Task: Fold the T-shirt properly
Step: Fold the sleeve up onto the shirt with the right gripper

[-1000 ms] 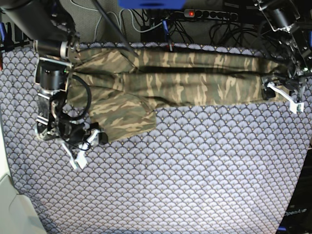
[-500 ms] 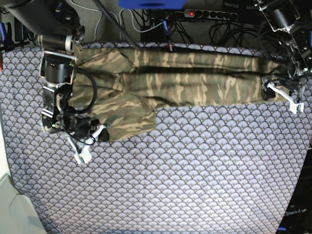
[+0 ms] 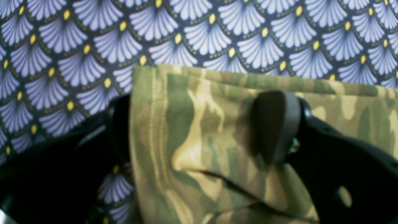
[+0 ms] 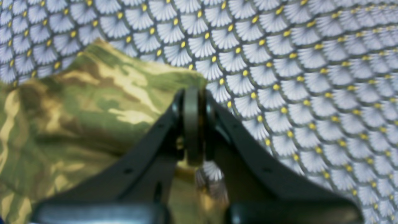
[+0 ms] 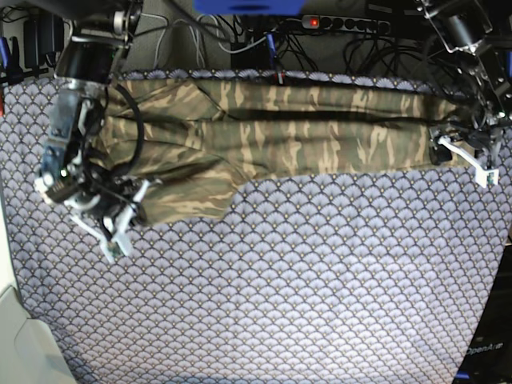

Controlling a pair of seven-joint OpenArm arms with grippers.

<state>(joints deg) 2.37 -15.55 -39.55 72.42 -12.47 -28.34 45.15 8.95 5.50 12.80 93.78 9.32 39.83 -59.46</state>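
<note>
Base view: right gripper [image 5: 132,210] (jaws closed) pinches the T-shirt [image 5: 320,132] corner.

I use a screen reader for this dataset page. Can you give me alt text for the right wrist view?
The right gripper, jaws shut, pinches the edge of the camouflage T-shirt, which fills the left half. The purple scale-patterned tablecloth covers the rest.

stretched as a long band across the far part of the tablecloth [image 5: 304,288], the t-shirt [image 5: 320,132], one flap hanging nearer at the base view's left end. at that flap's near corner, the right gripper [image 5: 126,216], over the cloth. at the band's opposite end, the left gripper [image 5: 460,152], straddling the fabric edge. behind the table, a power strip [image 5: 344,24] among cables.
</note>
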